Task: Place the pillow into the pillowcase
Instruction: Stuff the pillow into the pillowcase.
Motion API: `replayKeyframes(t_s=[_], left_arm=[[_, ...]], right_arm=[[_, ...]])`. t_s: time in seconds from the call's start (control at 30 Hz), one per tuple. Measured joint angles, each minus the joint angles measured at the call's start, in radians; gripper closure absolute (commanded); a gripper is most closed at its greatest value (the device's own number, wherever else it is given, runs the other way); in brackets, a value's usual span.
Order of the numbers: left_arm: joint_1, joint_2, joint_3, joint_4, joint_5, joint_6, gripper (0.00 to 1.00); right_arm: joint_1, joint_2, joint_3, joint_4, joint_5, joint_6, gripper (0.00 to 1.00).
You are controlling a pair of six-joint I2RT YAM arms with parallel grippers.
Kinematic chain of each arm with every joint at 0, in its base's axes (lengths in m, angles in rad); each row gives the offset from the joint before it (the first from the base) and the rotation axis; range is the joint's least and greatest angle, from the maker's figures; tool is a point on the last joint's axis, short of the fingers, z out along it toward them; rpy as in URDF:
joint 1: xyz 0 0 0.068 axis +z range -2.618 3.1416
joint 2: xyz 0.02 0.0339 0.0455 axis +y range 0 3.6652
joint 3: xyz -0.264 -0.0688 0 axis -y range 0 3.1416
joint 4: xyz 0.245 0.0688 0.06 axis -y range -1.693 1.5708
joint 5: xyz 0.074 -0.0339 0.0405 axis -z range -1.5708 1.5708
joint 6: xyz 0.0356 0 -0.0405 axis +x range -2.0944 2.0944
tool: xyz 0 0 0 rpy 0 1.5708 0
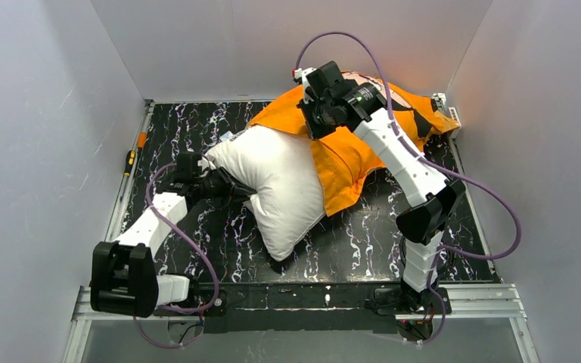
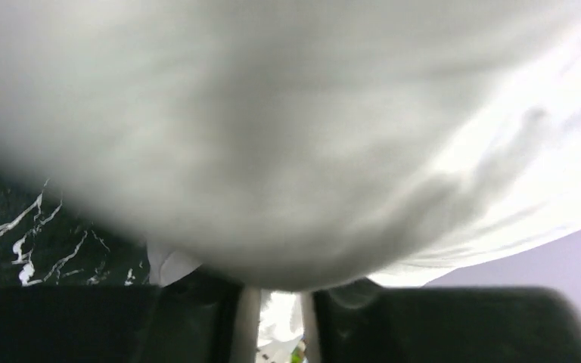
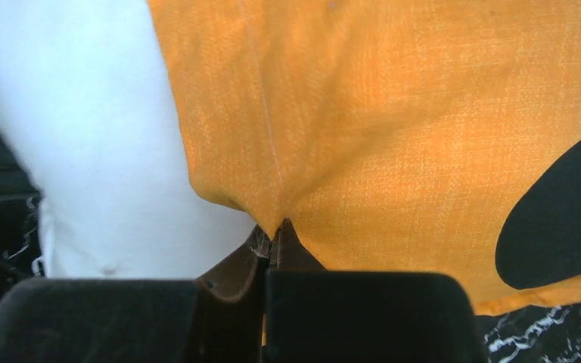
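Pointing far-right into pillowcase (image 1: 344, 159) — pillow (image 1: 280, 181), long axis diag.

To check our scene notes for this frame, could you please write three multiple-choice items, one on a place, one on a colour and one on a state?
1. Where does the pillowcase sit on the pillow?
A. Over its far right end
B. Over its near left end
C. Nowhere; they lie apart

2. What colour is the table?
A. Plain white
B. Brown wood
C. Black with white veins

3. How is the right tool?
A. Open above the table
B. Shut on pillowcase fabric
C. Shut on the pillow

Answers: 1 A, the white near left part sticks out bare; 2 C, the marbled top shows around the pillow; 3 B, orange cloth puckers between its closed fingers.
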Motion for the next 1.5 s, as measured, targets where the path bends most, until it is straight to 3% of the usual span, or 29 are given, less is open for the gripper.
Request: replayKeyframes(t_s=[0.07, 0.2, 0.37, 0.53, 0.73, 0.93, 1.0, 1.1, 1.2, 1.3, 1.5], left_arm=[[-0.008, 0.035, 0.024, 0.012, 0.004, -0.007, 1.00], [-0.032, 0.096, 0.097, 0.028, 0.001, -0.025, 1.00], [-0.107, 0.193, 0.239, 0.058, -0.045, -0.085, 1.00], [-0.222, 0.349, 0.469, 0.049, -0.157, -0.124, 1.00], [-0.293, 0.338, 0.474, 0.003, -0.305, -0.136, 0.98], [-0.242, 0.159, 0.393, -0.159, -0.328, -0.008, 0.27], [-0.176, 0.087, 0.365, -0.222, -0.302, 0.053, 0.14], [-0.061, 0.008, 0.325, -0.280, -0.246, 0.144, 0.09], [0.015, -0.001, 0.291, -0.299, -0.175, 0.219, 0.09], [0.050, 0.048, 0.238, -0.257, -0.082, 0.245, 0.17], [0.040, 0.197, 0.170, 0.009, 0.082, 0.135, 0.66]], right_arm=[[-0.008, -0.016, 0.014, 0.003, -0.072, 0.005, 0.99], [-0.024, -0.083, -0.079, 0.085, -0.257, 0.071, 0.99], [-0.011, -0.187, -0.328, 0.348, -0.443, 0.287, 0.99], [0.012, -0.208, -0.531, 0.676, -0.502, 0.553, 0.99], [-0.004, -0.213, -0.555, 0.643, -0.512, 0.621, 0.99], [-0.011, -0.249, -0.554, 0.491, -0.556, 0.571, 0.99], [-0.012, -0.261, -0.549, 0.454, -0.555, 0.540, 0.99], [-0.013, -0.269, -0.529, 0.407, -0.547, 0.492, 0.99], [-0.013, -0.269, -0.510, 0.374, -0.534, 0.461, 0.99], [-0.013, -0.269, -0.483, 0.340, -0.528, 0.438, 0.99], [-0.018, -0.230, -0.354, 0.265, -0.518, 0.410, 0.99]])
